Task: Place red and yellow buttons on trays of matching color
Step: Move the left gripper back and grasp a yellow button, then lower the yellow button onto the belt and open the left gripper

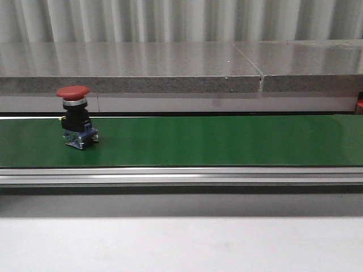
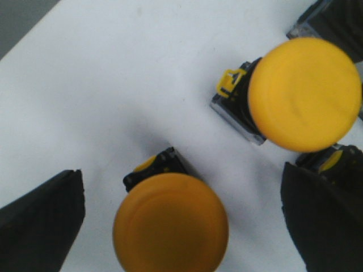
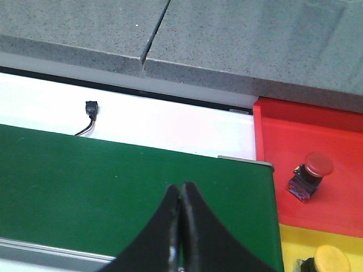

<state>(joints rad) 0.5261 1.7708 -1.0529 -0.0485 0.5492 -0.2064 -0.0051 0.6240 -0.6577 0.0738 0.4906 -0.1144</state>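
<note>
A red button (image 1: 74, 92) on a black and blue base stands upright at the left of the green conveyor belt (image 1: 215, 140). In the left wrist view my left gripper (image 2: 181, 226) is open over a white surface, its fingers on either side of a yellow button (image 2: 170, 222) without touching it. A second yellow button (image 2: 303, 93) lies beyond. My right gripper (image 3: 180, 192) is shut and empty above the belt's end (image 3: 113, 181). Beside that end sit a red tray (image 3: 317, 136) holding a red button (image 3: 311, 172) and a yellow tray (image 3: 295, 243) holding a yellow button (image 3: 330, 259).
A grey stone ledge (image 1: 170, 68) runs behind the belt, and a metal rail (image 1: 181, 175) runs along its front. A small black connector with a cable (image 3: 91, 110) lies on the white surface behind the belt. Part of another button base (image 2: 334, 161) shows by the left gripper's finger.
</note>
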